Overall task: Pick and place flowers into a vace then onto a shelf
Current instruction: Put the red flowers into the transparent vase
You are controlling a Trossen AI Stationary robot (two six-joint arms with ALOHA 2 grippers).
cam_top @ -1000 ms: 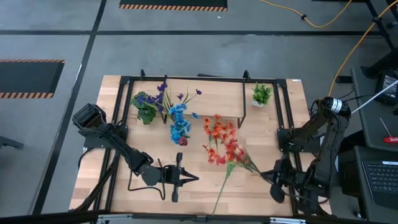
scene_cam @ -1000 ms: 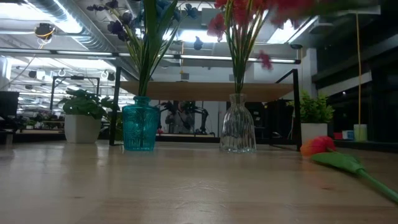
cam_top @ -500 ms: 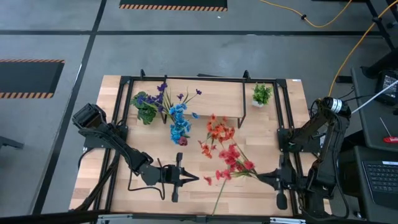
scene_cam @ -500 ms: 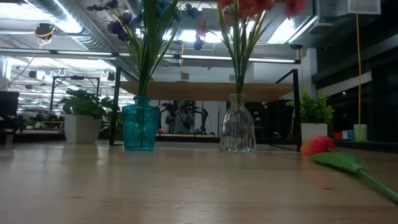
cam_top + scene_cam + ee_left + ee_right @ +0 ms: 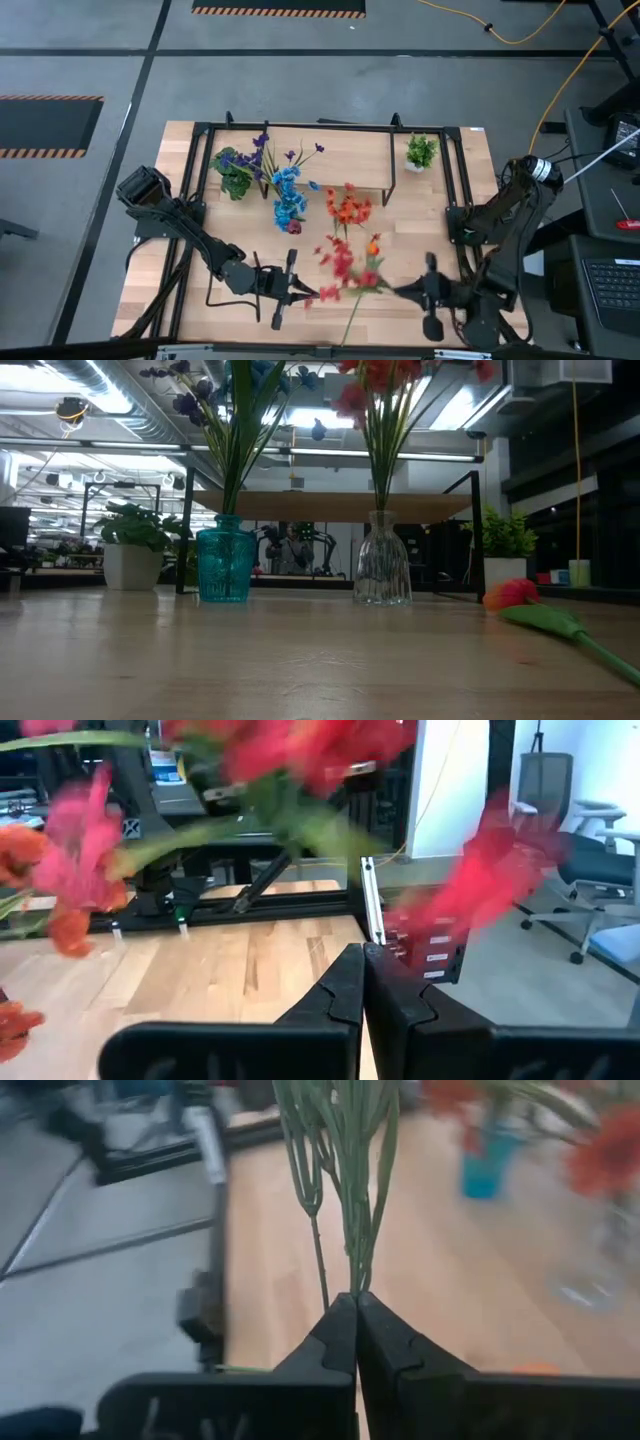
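With the right gripper [image 5: 355, 1305] pinching the red-and-orange flower spray's green stems [image 5: 345, 1170] and the left gripper [image 5: 362, 982] closed and empty at seven o'clock, I'd stand the stems upright above the clear ribbed glass vase [image 5: 382, 565] at twelve o'clock before lowering.

Right tool [image 5: 355, 1302] pinched shut near the table's front edge — left tool [image 5: 362, 960] closed, facing it

The light wooden table [image 5: 240, 250] carried a teal glass vase [image 5: 223, 566] and a clear ribbed glass vase [image 5: 382, 573], both holding flowers, plus two potted plants [image 5: 421, 152] near its far edge. An orange bud [image 5: 512, 593] on a green stem lay flat on the tabletop.
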